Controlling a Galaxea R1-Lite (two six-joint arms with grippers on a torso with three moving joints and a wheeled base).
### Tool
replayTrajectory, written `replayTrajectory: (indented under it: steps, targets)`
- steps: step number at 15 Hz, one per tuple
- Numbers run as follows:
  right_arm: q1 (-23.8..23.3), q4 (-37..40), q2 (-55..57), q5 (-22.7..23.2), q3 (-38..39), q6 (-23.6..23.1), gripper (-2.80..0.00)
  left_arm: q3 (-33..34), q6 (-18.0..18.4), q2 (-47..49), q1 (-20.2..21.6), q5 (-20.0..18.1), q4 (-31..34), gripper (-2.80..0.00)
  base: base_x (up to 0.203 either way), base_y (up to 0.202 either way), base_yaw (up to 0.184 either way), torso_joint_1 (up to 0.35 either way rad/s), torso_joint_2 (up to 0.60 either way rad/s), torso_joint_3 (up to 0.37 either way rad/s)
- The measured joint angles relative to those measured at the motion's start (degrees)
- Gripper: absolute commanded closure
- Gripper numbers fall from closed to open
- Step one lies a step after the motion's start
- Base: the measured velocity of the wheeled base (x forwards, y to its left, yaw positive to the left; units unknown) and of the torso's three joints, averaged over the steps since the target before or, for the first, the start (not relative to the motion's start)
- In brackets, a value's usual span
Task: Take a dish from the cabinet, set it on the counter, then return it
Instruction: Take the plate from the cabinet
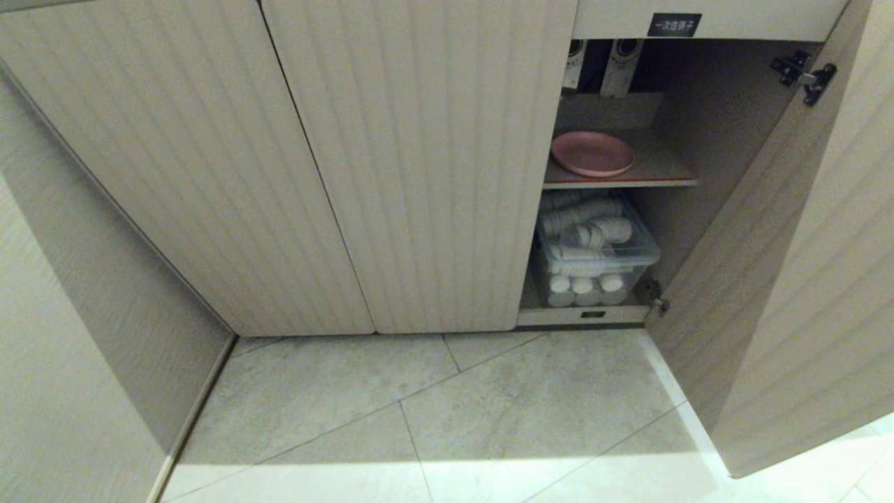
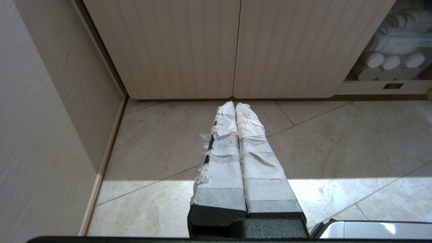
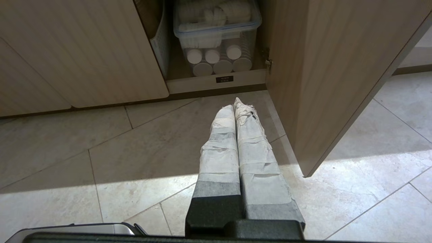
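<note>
The pink dish [image 1: 592, 154] lies flat on the red-edged inner shelf [image 1: 621, 183] of the beige fluted cabinet [image 1: 419, 168], whose right-hand door [image 1: 789, 279] stands swung open. The counter is out of view. Neither arm shows in the head view. My left gripper [image 2: 235, 105] hangs shut over the floor tiles in front of the closed doors, its tape-wrapped fingers [image 2: 219, 158] pressed together with nothing between them. My right gripper [image 3: 234, 105] is likewise shut and empty, hovering above the floor just before the open compartment, left of the open door [image 3: 324, 84].
Under the shelf a clear lidded plastic box [image 1: 594, 255] holds white stacked cups, also seen as the box [image 3: 216, 37]. A black label [image 1: 674, 24] sits above the opening. A beige side wall [image 1: 77, 314] bounds the left. Grey floor tiles [image 1: 447, 412] lie in front.
</note>
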State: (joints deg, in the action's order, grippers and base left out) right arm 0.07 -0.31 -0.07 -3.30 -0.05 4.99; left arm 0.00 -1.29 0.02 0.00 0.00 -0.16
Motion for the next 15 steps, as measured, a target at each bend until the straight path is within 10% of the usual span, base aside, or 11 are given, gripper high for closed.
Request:
replayTrajectory:
  steps: [15]
  targets:
    - [0.0, 0.0, 0.0, 0.0, 0.0, 0.0, 0.0, 0.0, -0.1, 0.0, 0.0, 0.0, -0.1, 0.0, 0.163, 0.0, 0.0, 0.003, 0.0, 0.002]
